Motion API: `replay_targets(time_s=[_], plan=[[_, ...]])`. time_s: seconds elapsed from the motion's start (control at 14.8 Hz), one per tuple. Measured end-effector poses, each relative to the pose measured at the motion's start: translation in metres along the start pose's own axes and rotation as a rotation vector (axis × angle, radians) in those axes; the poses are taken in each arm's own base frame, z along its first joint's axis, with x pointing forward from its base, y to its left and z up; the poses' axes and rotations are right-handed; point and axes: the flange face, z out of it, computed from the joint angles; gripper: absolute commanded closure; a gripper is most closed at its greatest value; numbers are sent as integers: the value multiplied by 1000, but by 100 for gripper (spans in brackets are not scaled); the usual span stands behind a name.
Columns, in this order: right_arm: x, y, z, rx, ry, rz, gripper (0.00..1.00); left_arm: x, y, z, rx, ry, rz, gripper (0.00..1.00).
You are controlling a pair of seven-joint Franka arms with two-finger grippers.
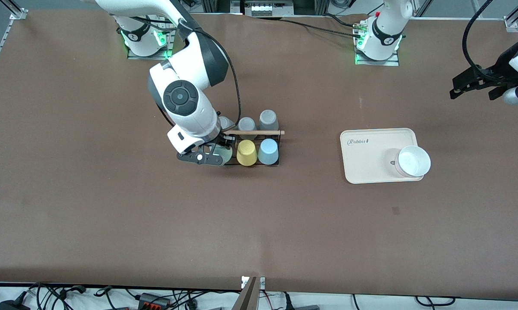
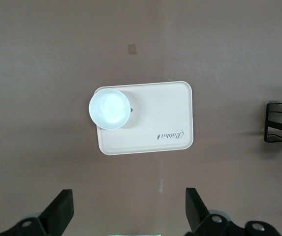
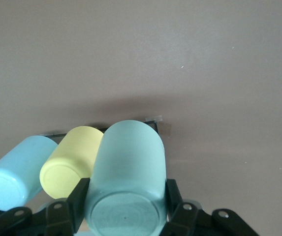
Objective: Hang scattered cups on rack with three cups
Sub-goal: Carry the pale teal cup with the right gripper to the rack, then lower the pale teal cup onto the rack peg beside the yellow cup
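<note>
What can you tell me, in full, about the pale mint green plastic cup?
The pale mint green plastic cup is small, handleless and slightly tapered, with a smooth matte surface and a flat round base. It is upside down, base up, clamped between the two black fingers of the right pincer. It sits at the end of the black wire rack toward the right arm's end of the table, beside the yellow plastic cup. Whether it rests on a peg is hidden.

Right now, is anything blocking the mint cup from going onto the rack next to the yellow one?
Nothing visible. The right gripper holds the mint green cup upside down at the rack, beside the yellow cup; whether a peg has entered it is hidden.
</note>
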Motion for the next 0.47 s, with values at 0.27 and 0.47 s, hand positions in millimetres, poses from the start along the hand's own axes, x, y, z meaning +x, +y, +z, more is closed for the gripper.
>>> replay_targets(time_s=[0.27, 0.47], plan=[[-1, -5, 14, -5, -16, 11, 79, 0, 0, 0, 0, 1, 0, 0], [0, -6, 30, 14, -62, 37, 79, 1, 0, 0, 0, 4, 0, 0]])
